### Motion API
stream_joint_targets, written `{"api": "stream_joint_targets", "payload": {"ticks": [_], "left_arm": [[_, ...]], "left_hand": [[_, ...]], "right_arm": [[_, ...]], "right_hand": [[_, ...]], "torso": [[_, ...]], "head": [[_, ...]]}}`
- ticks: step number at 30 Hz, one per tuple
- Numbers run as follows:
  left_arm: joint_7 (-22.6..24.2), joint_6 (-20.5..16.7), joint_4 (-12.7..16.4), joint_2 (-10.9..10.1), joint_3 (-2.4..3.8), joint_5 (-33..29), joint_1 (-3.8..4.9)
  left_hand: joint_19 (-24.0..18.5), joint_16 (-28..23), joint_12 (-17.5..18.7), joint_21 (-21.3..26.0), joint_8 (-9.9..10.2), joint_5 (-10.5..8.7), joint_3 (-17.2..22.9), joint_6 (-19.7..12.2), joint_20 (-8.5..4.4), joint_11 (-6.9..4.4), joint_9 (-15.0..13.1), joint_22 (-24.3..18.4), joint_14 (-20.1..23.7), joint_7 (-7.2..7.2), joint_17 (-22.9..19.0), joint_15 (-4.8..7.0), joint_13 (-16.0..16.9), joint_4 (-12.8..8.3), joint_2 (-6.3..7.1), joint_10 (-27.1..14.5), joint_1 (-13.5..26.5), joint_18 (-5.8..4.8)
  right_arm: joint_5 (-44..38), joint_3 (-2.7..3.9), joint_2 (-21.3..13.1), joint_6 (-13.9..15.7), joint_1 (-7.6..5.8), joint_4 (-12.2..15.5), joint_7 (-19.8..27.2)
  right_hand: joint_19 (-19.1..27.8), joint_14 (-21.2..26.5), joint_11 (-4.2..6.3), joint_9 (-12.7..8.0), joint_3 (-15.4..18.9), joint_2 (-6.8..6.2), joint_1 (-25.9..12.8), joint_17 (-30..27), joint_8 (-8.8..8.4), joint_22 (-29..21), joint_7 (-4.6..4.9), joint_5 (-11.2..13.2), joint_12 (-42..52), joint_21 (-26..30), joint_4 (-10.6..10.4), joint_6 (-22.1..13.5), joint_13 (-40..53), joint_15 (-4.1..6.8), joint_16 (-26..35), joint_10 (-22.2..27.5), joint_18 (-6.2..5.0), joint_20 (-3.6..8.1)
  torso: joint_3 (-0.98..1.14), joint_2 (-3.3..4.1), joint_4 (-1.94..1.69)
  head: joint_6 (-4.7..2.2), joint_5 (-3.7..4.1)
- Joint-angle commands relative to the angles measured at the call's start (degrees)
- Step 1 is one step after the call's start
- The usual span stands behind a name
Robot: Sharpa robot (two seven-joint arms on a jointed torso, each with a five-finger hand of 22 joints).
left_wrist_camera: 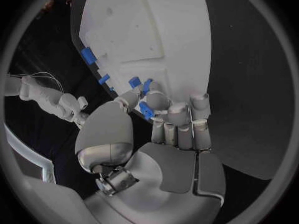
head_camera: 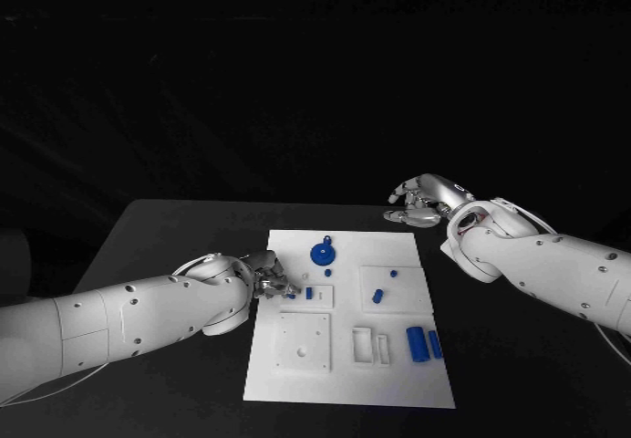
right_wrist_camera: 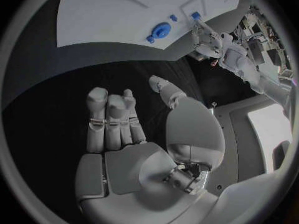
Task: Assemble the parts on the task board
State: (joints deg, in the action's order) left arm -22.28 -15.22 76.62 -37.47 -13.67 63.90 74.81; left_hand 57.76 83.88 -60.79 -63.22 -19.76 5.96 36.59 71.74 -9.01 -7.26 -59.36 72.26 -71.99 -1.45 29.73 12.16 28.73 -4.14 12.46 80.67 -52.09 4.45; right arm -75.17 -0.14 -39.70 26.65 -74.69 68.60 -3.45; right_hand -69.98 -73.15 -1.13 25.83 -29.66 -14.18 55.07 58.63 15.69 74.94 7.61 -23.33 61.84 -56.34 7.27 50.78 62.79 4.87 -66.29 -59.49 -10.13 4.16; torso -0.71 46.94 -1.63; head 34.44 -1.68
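The white task board point(head_camera: 395, 383) lies in the middle of the black table. My left hand point(head_camera: 267, 276) is at the board's left edge and pinches a small blue part point(left_wrist_camera: 146, 110) between thumb and fingertips, right beside another blue part point(head_camera: 310, 294) in a small oblong plate. My right hand point(head_camera: 426, 202) hovers over the dark table beyond the board's far right corner, fingers apart, holding nothing. On the board I see a round blue gear point(head_camera: 322, 253), a small blue peg point(head_camera: 377, 295) and two blue cylinders point(head_camera: 423, 343).
Raised white plates with recesses stand on the board: a square one point(head_camera: 304, 342) near the left and a slotted one point(head_camera: 371, 345) beside it. Black tabletop point(head_camera: 171, 228) surrounds the board on all sides.
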Motion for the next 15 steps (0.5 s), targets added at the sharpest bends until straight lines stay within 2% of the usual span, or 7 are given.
{"api": "stream_joint_targets", "payload": {"ticks": [1, 3, 9, 15], "left_arm": [[0.2, 0.9, 0.2, 0.2, -0.04, 0.5, -0.07], [0.1, 0.9, 0.2, 0.2, -0.04, 0.5, -0.07], [0.0, 1.2, 0.1, 0.0, -0.04, 0.8, -0.08], [-0.2, 1.3, 0.0, -0.1, -0.04, 1.2, -0.08]], "left_hand": [[0.2, 0.3, -0.4, 0.3, 0.2, -0.20, 0.0, 0.5, -6.58, -0.14, 0.0, 0.1, 0.0, 0.04, 0.0, 0.22, -0.1, 0.4, 0.60, -0.3, -0.1, 0.32], [0.2, 0.3, -0.4, 0.3, 0.2, -0.20, 0.0, 0.5, -6.58, -0.14, 0.0, 0.1, 0.0, 0.04, 0.0, 0.22, -0.1, 0.4, 0.60, -0.3, -0.1, 0.32], [0.1, 0.4, -0.6, 0.2, 0.2, 0.87, 0.1, 0.5, -6.62, -0.07, -0.2, 0.3, 0.1, 0.07, 0.1, 0.23, 0.0, -1.5, -1.07, -0.3, -2.3, 0.39], [0.0, 0.5, -0.6, 0.2, 0.2, 1.22, -0.2, 0.4, -6.58, -0.03, -0.3, 0.5, 0.2, 0.10, 0.1, 0.17, -0.1, -2.7, -1.82, -0.4, -3.0, 0.37]], "right_arm": [[-0.3, 0.02, 0.0, -0.6, 0.05, 0.0, 0.5], [-0.3, 0.02, 0.0, -0.6, 0.06, 0.0, 0.5], [-0.3, 0.02, 0.0, -0.6, 0.10, 0.0, 0.5], [-0.3, 0.02, 0.0, -0.6, 0.12, 0.0, 0.5]], "right_hand": [[-0.1, -0.4, -0.27, -0.1, 0.2, -0.11, -0.5, 0.1, -0.04, 0.7, 0.29, -0.2, 0.3, 0.3, 0.0, 0.0, -0.1, 0.06, 0.2, 0.2, -4.87, 0.42], [-0.1, -0.4, -0.27, -0.1, 0.2, -0.11, -0.5, 0.1, -0.04, 0.7, 0.29, -0.2, 0.3, 0.3, 0.0, 0.0, -0.1, 0.06, 0.2, 0.2, -4.87, 0.42], [-0.1, -0.4, -0.27, -0.1, 0.2, -0.11, -0.5, 0.1, -0.03, 0.7, 0.29, -0.2, 0.3, 0.3, 0.0, 0.0, -0.1, 0.06, 0.2, 0.2, -4.87, 0.42], [-0.1, -0.4, -0.26, -0.1, 0.2, -0.10, -0.5, 0.1, -0.03, 0.7, 0.29, -0.2, 0.3, 0.3, 0.0, 0.0, -0.1, 0.06, 0.2, 0.2, -4.87, 0.42]], "torso": [[0.00, 0.01, 0.00], [0.01, 0.01, -0.01], [0.03, -0.01, 0.03], [0.03, -0.01, -0.02]], "head": [[-0.02, 0.00], [0.02, 0.00], [0.10, 0.00], [0.06, 0.01]]}}
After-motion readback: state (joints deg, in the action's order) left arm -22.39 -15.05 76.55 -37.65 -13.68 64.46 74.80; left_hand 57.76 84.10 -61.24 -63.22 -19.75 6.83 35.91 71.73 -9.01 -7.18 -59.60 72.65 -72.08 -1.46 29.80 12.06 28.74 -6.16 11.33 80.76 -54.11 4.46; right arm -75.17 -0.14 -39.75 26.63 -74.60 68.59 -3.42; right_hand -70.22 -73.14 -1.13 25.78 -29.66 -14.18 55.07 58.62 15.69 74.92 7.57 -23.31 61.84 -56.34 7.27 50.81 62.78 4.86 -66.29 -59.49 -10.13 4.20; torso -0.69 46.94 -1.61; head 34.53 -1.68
